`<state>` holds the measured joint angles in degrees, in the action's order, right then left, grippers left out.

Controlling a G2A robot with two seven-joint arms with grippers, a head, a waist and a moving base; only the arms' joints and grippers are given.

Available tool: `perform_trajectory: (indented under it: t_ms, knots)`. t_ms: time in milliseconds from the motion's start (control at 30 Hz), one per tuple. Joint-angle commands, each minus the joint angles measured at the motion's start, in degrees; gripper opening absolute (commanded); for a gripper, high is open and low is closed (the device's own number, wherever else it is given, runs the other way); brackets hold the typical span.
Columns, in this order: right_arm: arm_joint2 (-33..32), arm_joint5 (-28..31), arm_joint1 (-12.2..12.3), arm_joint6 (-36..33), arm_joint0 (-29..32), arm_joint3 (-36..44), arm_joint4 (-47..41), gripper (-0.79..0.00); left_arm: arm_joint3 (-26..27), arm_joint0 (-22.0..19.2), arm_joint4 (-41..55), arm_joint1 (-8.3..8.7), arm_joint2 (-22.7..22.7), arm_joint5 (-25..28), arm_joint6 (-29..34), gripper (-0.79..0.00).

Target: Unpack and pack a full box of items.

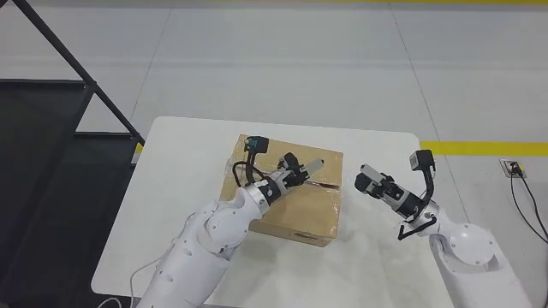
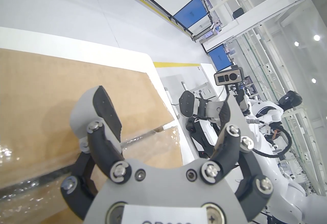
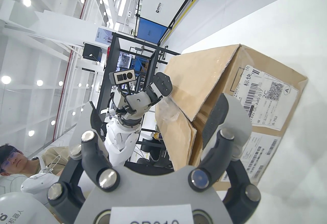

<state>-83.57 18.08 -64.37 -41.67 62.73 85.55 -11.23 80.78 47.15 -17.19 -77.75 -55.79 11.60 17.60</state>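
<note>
A brown cardboard box (image 1: 291,210) lies in the middle of the white table (image 1: 188,188). Its top flaps meet at a seam with torn clear tape, and at the end facing the right arm they stand slightly parted (image 3: 190,117). My left gripper (image 1: 306,168) hovers open over the box top (image 2: 63,87) near that seam, holding nothing. My right gripper (image 1: 366,180) hangs open just beyond the box's right end, level with the labelled side (image 3: 265,97), also holding nothing. Each wrist view shows the other gripper farther off: the right one (image 2: 189,107), the left one (image 3: 161,87).
A black metal frame (image 1: 51,137) stands off the table's left side. A floor socket with a cable (image 1: 512,168) lies to the right. Bare tabletop runs along the left and front of the box.
</note>
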Motion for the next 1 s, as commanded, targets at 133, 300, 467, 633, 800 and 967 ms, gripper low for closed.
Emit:
perform_trajectory:
  t_ms: [133,300,467,633,800,967]
  knots:
    - [0.5,-0.7,0.1,-1.3,-1.5,2.3,0.2,0.0,9.5,4.2,8.6,1.42,-6.7,1.3,8.3,0.0]
    - [2.9,-2.2,0.0,-3.6,-5.0,3.9,0.8,0.0,17.7,9.1,15.1,2.86,-14.7,1.4,12.7,0.0]
    - [6.8,-3.9,-0.4,-8.5,-10.6,2.9,-1.8,0.0,23.1,14.9,15.3,4.37,-25.5,2.9,11.5,0.0]
    - [12.6,-7.1,-1.6,-12.6,-18.4,-3.8,-6.0,0.0,22.3,19.8,13.1,5.52,-34.3,3.4,10.3,0.0]
    - [18.1,-7.6,-3.1,-14.0,-25.4,-11.6,-8.4,-0.326,16.9,21.8,10.7,6.14,-37.4,2.8,10.2,0.0]
    - [22.0,-9.1,-4.2,-15.0,-29.5,-16.3,-7.8,-0.785,12.9,21.8,10.5,6.4,-38.0,3.1,9.6,0.0]
